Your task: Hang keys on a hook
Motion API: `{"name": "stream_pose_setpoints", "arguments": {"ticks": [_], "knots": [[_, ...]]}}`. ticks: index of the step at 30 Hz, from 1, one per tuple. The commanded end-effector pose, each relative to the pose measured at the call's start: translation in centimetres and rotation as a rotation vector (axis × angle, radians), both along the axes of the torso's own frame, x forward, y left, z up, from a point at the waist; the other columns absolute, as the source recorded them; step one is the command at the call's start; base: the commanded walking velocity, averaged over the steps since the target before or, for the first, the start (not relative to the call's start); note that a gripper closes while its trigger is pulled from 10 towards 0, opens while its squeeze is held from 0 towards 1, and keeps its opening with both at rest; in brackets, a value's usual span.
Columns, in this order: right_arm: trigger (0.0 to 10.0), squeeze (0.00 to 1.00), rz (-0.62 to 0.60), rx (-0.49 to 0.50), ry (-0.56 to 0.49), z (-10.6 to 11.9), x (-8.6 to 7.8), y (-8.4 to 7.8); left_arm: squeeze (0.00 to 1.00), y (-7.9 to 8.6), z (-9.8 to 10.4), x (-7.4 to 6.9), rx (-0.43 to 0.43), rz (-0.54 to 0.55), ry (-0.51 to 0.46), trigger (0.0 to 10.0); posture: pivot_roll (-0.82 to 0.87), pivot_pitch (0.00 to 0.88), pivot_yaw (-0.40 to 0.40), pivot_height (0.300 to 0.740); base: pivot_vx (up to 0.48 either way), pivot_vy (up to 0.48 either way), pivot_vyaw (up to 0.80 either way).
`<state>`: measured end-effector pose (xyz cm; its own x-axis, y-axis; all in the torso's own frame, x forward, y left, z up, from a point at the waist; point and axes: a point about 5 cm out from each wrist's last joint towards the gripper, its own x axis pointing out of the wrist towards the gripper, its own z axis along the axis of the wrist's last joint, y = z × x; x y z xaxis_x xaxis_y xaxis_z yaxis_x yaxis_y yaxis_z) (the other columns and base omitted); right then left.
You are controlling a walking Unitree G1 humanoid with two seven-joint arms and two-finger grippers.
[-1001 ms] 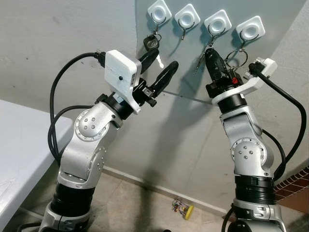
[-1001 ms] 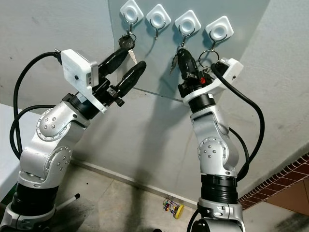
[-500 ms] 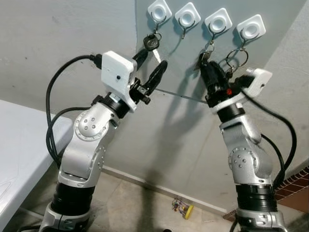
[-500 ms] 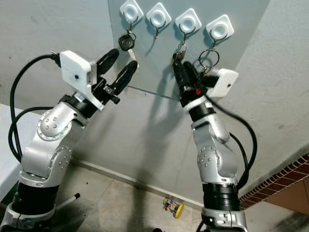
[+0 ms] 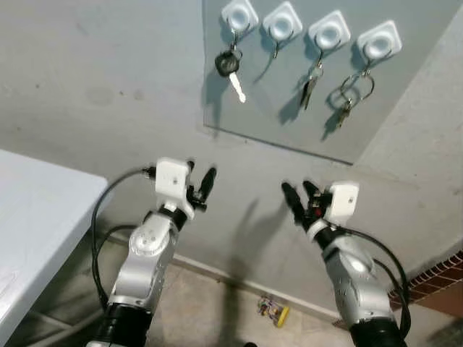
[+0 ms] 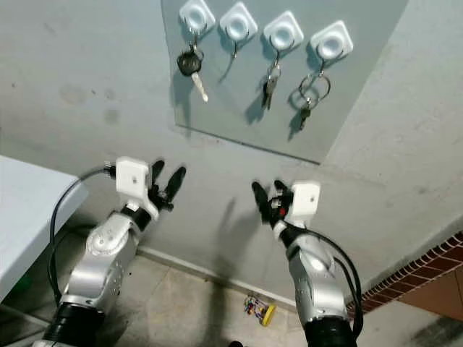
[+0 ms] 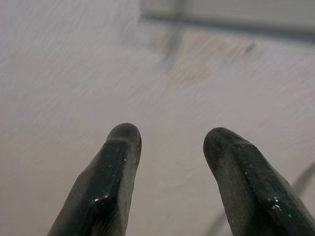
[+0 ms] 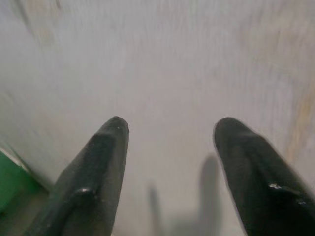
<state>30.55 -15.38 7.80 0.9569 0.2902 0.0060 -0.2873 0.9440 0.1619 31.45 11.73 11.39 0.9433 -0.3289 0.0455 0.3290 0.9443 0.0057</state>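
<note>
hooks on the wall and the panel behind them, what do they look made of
The four hook bases look like glossy white moulded plastic: rounded squares with a bright sheen, each with a thin dark hook below, probably metal wire. The panel behind them looks like a smooth, matt grey sheet, flatter than the rough plastered wall around it; plastic or painted board, hard to tell which.

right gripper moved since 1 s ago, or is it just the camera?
Yes. The right gripper has dropped: it was up at the third hook, on the keys; now it sits open, well below the grey panel, with those keys left hanging.
</note>
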Motion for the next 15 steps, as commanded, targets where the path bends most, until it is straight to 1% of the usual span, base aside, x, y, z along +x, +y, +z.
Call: {"name": "stream_pose_setpoints", "arguments": {"ticks": [1, 4, 7, 8, 9, 10, 11, 12, 13, 15], "knots": [[10.0, 1.0, -0.009, -0.043, 0.058, -1.9, -0.8, -0.2, 0.0, 0.4, -1.4, -0.2, 0.009, 0.019, 0.034, 10.0, 0.0, 0.091, -0.033, 0.74, 0.0, 0.0, 0.0], [10.0, 1.0, -0.021, -0.068, 0.087, -3.3, -1.4, -0.5, 0.0, 0.6, -2.3, -0.3, -0.021, 0.038, 0.055, 10.0, 0.0, 0.089, -0.032, 0.74, 0.0, 0.0, 0.0], [10.0, 1.0, -0.023, -0.055, 0.077, -3.5, -1.6, -0.4, 0.0, 0.7, -2.4, -0.3, -0.021, 0.041, 0.036, 10.0, 0.0, 0.086, -0.027, 0.74, 0.0, 0.0, 0.0], [10.0, 0.99, -0.029, -0.045, 0.038, -2.7, -1.4, -0.4, 0.0, 0.7, -1.8, -0.4, -0.076, 0.031, 0.011, 10.0, 0.0, 0.086, -0.027, 0.74, 0.0, 0.0, 0.0], [10.0, 0.0, -0.034, -0.035, 0.006, -2.1, -1.2, -0.2, 0.0, 0.9, -1.6, -0.4, -0.122, 0.026, 0.007, 10.0, 0.0, 0.08, -0.024, 0.74, 0.0, 0.0, 0.0], [10.0, 0.0, -0.034, -0.035, 0.006, -2.1, -1.2, -0.2, 0.0, 0.9, -1.6, -0.4, -0.122, 0.026, 0.007, 10.0, 0.0, 0.08, -0.024, 0.74, 0.0, 0.0, 0.0], [10.0, 0.0, -0.035, -0.027, -0.016, -1.7, -1.1, -0.1, 0.0, 0.9, -1.6, -0.5, -0.145, 0.022, 0.005, 10.0, 0.0, 0.08, -0.024, 0.74, 0.0, 0.0, 0.0], [10.0, 0.0, -0.037, -0.022, -0.022, -1.6, -1.2, 0.0, 0.0, 1.0, -2.1, -0.7, -0.15, 0.022, 0.02, 10.0, 0.0, 0.075, -0.027, 0.74, 0.0, 0.0, 0.0], [10.0, 0.0, -0.037, -0.022, -0.022, -1.6, -1.2, 0.0, 0.0, 1.0, -2.1, -0.7, -0.15, 0.022, 0.02, 10.0, 0.0, 0.075, -0.027, 0.74, 0.0, 0.0, 0.0], [10.0, 0.0, -0.041, -0.026, -0.009, -2.1, -1.5, 0.0, 0.0, 1.0, -3.0, -0.8, -0.122, 0.03, 0.05, 10.0, 0.0, 0.071, -0.026, 0.74, 0.0, 0.0, 0.0]]}}
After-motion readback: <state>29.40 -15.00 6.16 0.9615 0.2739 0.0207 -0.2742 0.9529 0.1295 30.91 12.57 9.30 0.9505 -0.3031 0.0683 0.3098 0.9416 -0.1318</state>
